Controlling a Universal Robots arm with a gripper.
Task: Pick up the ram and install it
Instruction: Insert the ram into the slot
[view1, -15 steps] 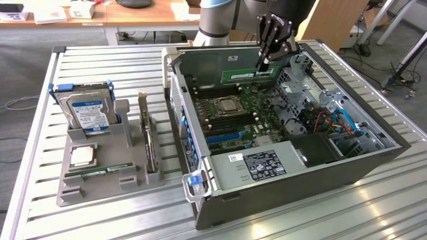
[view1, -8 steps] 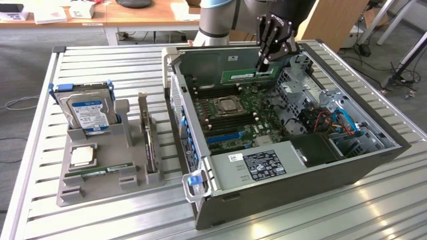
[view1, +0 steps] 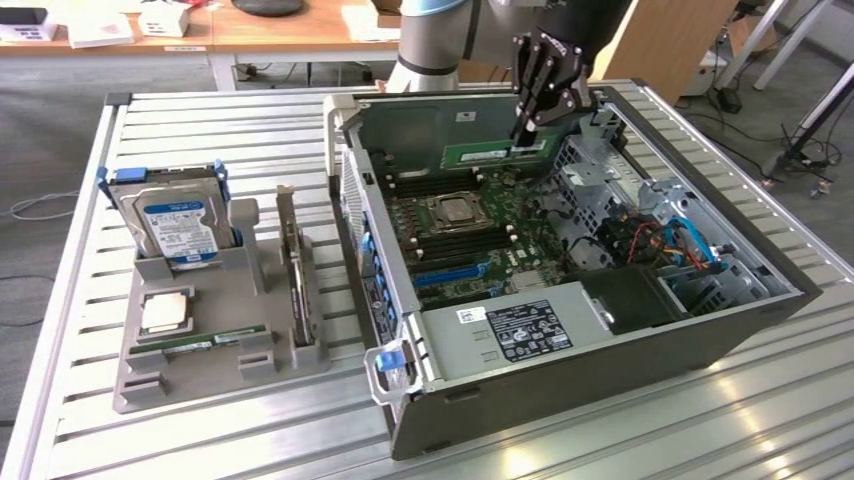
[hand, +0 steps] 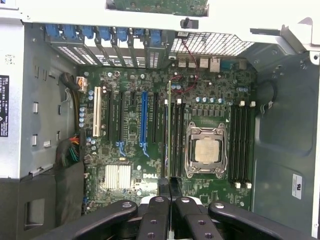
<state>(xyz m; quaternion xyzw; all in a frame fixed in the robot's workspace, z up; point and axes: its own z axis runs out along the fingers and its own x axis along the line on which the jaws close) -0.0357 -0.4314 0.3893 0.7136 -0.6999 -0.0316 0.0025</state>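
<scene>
The ram (view1: 497, 153) is a long green stick, and my gripper (view1: 526, 130) is shut on its upper edge. It hangs lengthwise inside the open computer case (view1: 747, 300), above the motherboard (view1: 514, 235) near the far wall. In the wrist view the ram (hand: 168, 130) shows edge-on as a thin line running out from between the black fingers (hand: 161, 192). It lies just beside the black memory slots (hand: 176, 135) next to the processor socket (hand: 206, 150). Whether the stick touches a slot I cannot tell.
On the slatted metal table, a grey holder (view1: 147, 380) at the exterior view's left carries a hard drive (view1: 174, 225), a square processor chip (view1: 167, 312), another green stick (view1: 200, 342) and an upright card (view1: 296, 280). The power supply (view1: 527, 325) fills the case's near side, with cables (view1: 667, 245) at the right.
</scene>
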